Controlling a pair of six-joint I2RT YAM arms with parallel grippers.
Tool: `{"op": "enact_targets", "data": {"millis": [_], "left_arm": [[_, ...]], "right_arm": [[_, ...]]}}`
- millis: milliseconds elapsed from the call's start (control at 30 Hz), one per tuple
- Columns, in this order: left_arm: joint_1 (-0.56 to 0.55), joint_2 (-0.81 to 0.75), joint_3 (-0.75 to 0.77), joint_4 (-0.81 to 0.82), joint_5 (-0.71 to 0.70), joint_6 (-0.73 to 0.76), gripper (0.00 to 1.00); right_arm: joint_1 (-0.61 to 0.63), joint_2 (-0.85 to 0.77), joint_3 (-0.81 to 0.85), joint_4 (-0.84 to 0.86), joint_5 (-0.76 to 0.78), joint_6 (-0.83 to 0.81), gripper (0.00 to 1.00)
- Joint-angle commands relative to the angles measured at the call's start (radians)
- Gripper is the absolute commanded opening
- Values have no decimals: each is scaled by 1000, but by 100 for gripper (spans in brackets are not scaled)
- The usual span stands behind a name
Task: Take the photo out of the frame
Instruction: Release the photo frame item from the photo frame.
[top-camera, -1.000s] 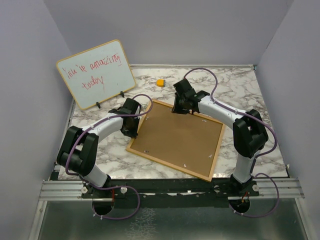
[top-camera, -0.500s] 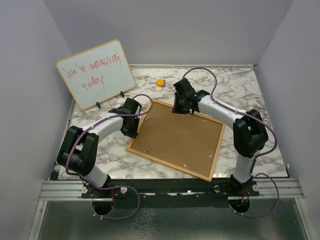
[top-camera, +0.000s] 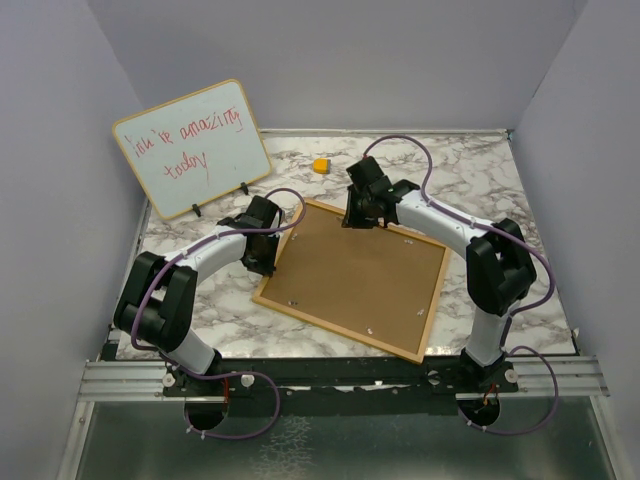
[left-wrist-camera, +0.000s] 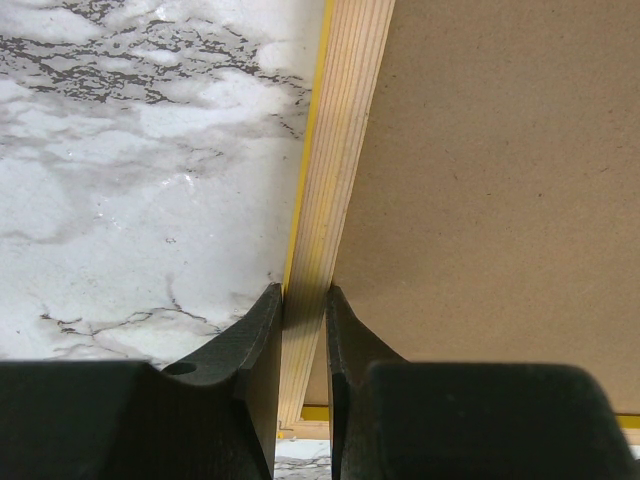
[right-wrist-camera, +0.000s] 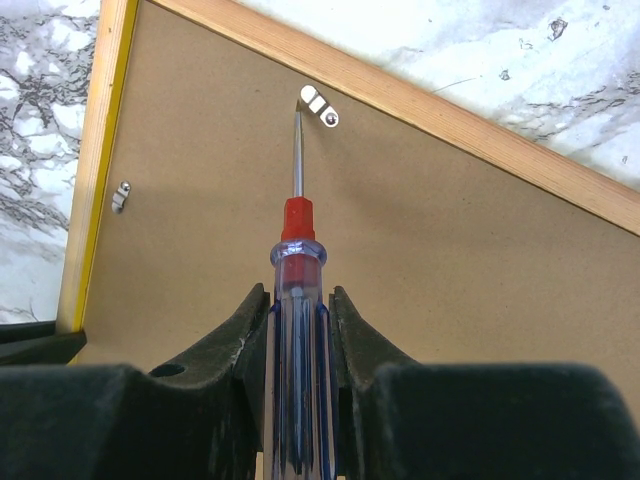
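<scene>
The frame (top-camera: 350, 275) lies face down on the marble table, its brown back up and its yellow border at the edges. The photo is hidden beneath that back. My left gripper (top-camera: 268, 262) is shut on the frame's left rail (left-wrist-camera: 335, 150), one finger on either side of it. My right gripper (right-wrist-camera: 298, 292) is shut on a clear-handled screwdriver (right-wrist-camera: 297, 240) with a red collar. The screwdriver's tip rests against a small metal clip (right-wrist-camera: 318, 106) near the frame's far edge. A second clip (right-wrist-camera: 121, 196) sits by the left rail.
A wood-edged whiteboard (top-camera: 190, 148) with red handwriting leans at the back left. A small yellow object (top-camera: 320, 165) lies on the table behind the frame. Grey walls close in the table on three sides.
The right gripper with the screwdriver has edged very slightly to the left. The left arm has stayed still.
</scene>
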Motion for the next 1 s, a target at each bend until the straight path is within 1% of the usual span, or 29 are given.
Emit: {"op": "enact_targets", "data": {"millis": [0,67,167,267,433,533,667,833,967], "left_arm": [[-3,34,-10,6,8,-1,9],[-3,34,-12,7,12,-2,9],[-4,41,-15,13,37,3,9],[-3,43,-17,16,37,4,9],[-3,40,-19,18,37,6,17],[-2,33,-16,21,29,16,25],[-2,26,-15,32,26,23,29],[-2,35,-19,43,33,29,29],[-3,41,-19,44,33,30,28]], "right_arm": [[5,-56,-16,3,7,-9,0],[6,-82,-21,8,23,-10,1],[-2,-92,4,-43,49,-16,1],[-26,-108,4,-66,11,-28,1],[-98,-117,8,-129,-105,-89,1],[-146,-108,24,-168,-185,-130,0],[-172,-86,54,-186,-244,-168,1],[-172,-19,133,-227,-281,-186,0],[-174,1,158,-242,-259,-189,0]]}}
